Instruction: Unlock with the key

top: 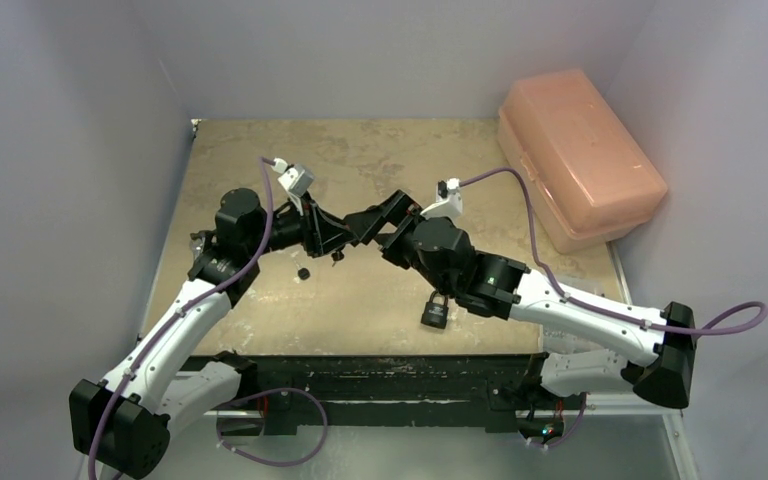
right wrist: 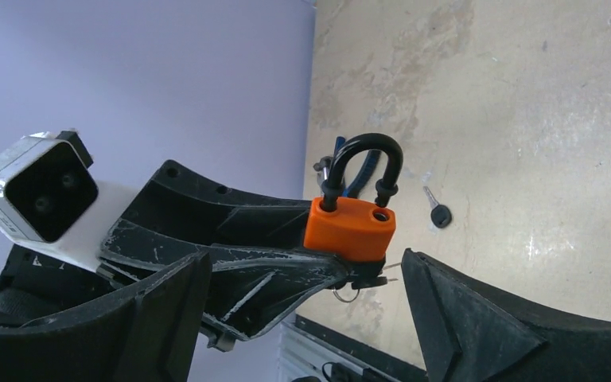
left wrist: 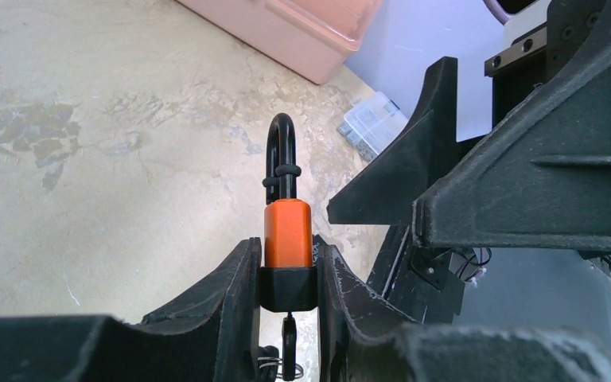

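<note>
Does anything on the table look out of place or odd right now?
A small loose key lies alone on the table, apart from both locks. A black padlock lies unattended near the table's front edge. The orange padlock sits straight in the left pincer.

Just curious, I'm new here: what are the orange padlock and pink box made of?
Orange padlock: matte, evenly coloured shell, likely plastic, perhaps over metal. Its shackle: glossy black coating, probably on metal. Pink box: cloudy, translucent plastic by its look, with rounded moulded edges.
</note>
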Tool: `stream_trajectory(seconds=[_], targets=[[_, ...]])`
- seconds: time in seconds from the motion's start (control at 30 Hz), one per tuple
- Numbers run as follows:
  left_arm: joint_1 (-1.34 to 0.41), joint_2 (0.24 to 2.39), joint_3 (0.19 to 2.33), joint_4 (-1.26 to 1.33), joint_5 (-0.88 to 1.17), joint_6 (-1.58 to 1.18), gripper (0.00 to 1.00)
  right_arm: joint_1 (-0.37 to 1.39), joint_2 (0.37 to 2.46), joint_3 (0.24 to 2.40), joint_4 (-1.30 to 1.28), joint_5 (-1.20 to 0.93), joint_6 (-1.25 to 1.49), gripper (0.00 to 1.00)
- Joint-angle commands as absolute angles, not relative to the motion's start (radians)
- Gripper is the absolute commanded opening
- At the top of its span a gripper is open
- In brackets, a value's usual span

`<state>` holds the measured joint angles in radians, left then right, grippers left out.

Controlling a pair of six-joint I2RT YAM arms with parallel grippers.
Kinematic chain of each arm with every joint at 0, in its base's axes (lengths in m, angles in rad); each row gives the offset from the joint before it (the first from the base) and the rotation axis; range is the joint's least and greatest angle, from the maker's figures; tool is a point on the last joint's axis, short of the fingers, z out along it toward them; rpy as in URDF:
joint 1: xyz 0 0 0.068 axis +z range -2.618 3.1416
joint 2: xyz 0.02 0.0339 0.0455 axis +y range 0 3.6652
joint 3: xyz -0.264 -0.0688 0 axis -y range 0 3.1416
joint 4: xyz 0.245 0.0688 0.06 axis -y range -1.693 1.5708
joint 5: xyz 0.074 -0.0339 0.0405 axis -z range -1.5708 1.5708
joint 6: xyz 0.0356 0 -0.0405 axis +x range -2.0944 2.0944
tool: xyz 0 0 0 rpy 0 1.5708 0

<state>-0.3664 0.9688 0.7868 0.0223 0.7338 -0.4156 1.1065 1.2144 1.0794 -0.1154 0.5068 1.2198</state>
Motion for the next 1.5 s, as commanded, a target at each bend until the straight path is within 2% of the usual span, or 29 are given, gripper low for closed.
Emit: stream_trajectory(seconds=[0.0,0.3,0.47,0.6,0.73,1.07,1.13,1.2,1.33,1.47], targets=[[-0.359,0.95,0.807,0.061,0.717,-0.399,0.0,1.111,1.216,1.133,-0.15,0.556,1.236,0.96],[-0.36,0.943,0.799,0.074,0.76,-0.402,0.0,1.106,1.268,1.2,-0.217,0.663,1.232,0.73],[-0.362,0.942,0.795,0.084,0.782,-0.407,0.0,1.084,1.312,1.22,-0.219,0.655,1.237,0.65],[-0.37,0.939,0.794,0.084,0.786,-0.406,0.0,1.054,1.335,1.235,-0.224,0.627,1.23,0.63],[-0.378,0.94,0.794,0.083,0.791,-0.402,0.0,1.032,1.346,1.237,-0.221,0.612,1.223,0.48],[-0.404,0.957,0.792,0.093,0.85,-0.411,0.0,1.013,1.357,1.217,-0.138,0.561,1.175,0.23],[-0.406,0.956,0.792,0.107,0.865,-0.419,0.0,1.011,1.337,1.17,-0.026,0.526,1.123,0.23],[-0.409,0.953,0.786,0.124,0.882,-0.431,0.0,1.005,1.317,1.125,0.06,0.487,1.095,0.28],[-0.415,0.951,0.781,0.148,0.913,-0.448,0.0,0.994,1.301,1.082,0.14,0.435,1.067,0.4],[-0.427,0.956,0.778,0.152,0.926,-0.45,0.0,0.993,1.303,1.075,0.177,0.4,1.054,0.44]])
